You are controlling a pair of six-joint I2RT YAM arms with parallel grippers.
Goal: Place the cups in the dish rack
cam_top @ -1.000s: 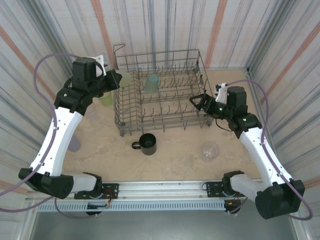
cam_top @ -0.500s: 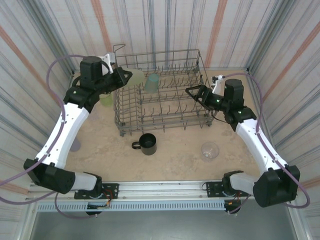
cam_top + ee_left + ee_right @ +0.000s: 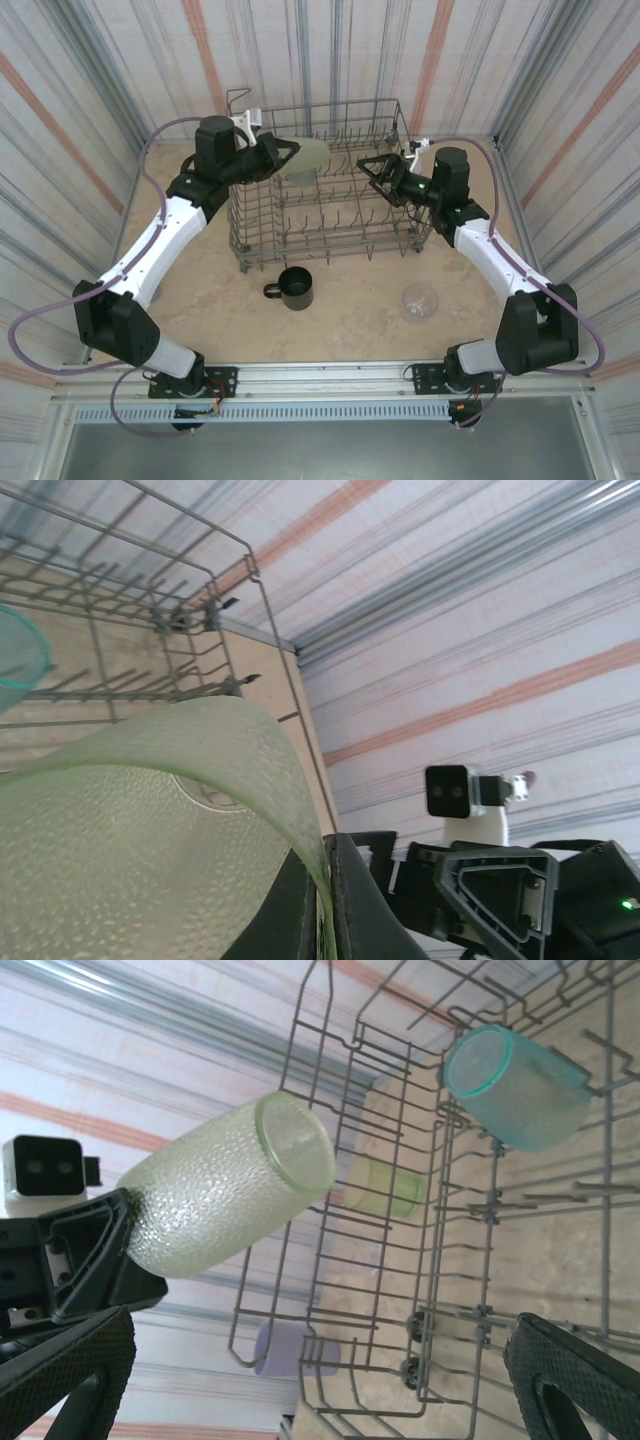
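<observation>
Top external view had your left gripper [image 3: 283,160] clamped shut on the pale green tumbler [image 3: 308,158], holding it up above the far-left part of the dish rack [image 3: 300,245]. The tumbler lay roughly level, its long axis running along the rack from your left fingers toward the right gripper [image 3: 372,172], which hung with jaws wide and empty over the rack's right end. Right wrist view showed the tumbler's free end [image 3: 225,1195] facing that gripper, with the teal cup [image 3: 515,1085] already lying inside the rack beyond it. Your left arm was the one carrying the load, but the seating probably fell to the right one: likely hand the tumbler over to it, to be set down among the tines, not across the rim wires
</observation>
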